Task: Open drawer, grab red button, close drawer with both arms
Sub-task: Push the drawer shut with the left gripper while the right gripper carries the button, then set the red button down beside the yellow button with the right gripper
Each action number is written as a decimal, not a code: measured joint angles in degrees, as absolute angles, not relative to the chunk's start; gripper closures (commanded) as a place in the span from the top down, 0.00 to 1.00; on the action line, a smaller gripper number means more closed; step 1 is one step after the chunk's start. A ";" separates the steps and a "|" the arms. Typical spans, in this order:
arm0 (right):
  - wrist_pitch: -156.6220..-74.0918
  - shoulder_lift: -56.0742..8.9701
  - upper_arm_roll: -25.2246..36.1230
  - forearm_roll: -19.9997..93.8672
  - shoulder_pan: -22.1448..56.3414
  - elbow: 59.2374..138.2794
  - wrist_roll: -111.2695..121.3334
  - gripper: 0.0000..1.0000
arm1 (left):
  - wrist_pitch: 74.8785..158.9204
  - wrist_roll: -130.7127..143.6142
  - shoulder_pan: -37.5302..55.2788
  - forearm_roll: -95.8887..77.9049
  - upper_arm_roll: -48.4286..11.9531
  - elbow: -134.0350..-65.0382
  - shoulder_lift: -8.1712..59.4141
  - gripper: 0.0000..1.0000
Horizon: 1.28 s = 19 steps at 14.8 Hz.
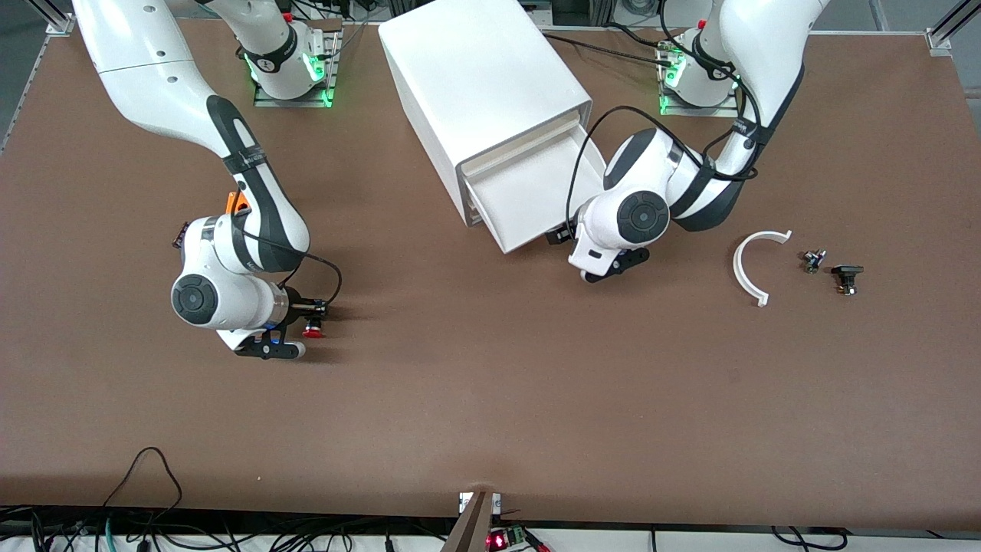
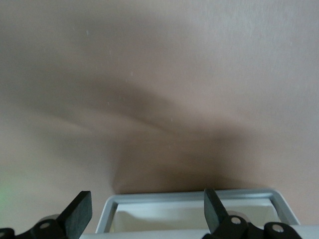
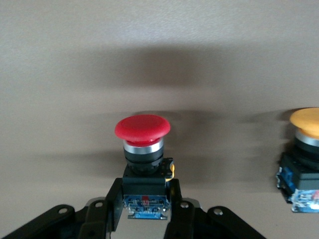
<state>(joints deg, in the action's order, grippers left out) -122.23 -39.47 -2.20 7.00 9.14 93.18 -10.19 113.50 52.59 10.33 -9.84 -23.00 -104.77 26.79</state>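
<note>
With the right tool clamped on the red button over the desk, the empty, spread left tool, seemingly at the drawer front, should push squarely inward.

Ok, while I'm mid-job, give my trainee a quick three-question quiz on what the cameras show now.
1. True or false: the right gripper is shut on the red button.
2. The drawer is: A fully shut, B pulled out, C removed altogether.
3. Fill in: the left gripper sits at the drawer's front edge with its fingers ____.

Key: 1 true; 2 B; 3 open.
</note>
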 measured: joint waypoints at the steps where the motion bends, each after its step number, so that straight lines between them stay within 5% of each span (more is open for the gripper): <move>1: -122.30 -39.47 -2.19 7.00 8.76 93.18 -10.19 0.60 | 113.59 52.62 10.32 -10.43 -23.45 -105.48 26.40 0.99; 2: -122.36 -39.45 -2.19 7.00 8.36 93.18 -10.16 0.64 | 113.64 52.67 10.31 -10.88 -23.90 -105.97 26.13 0.99; 4: -122.56 -39.36 -2.19 7.00 7.85 93.16 -10.08 0.98 | 113.64 52.69 10.29 -12.12 -24.82 -106.83 25.63 0.99; 11: -122.30 -37.66 -2.05 6.93 6.25 91.09 -9.28 0.99 | 113.91 54.19 10.28 -12.54 -29.51 -109.04 25.17 0.99; 19: -119.25 -24.74 0.86 4.10 4.89 95.60 -6.68 0.99 | 114.12 55.98 10.40 -12.54 -31.74 -109.78 25.17 0.99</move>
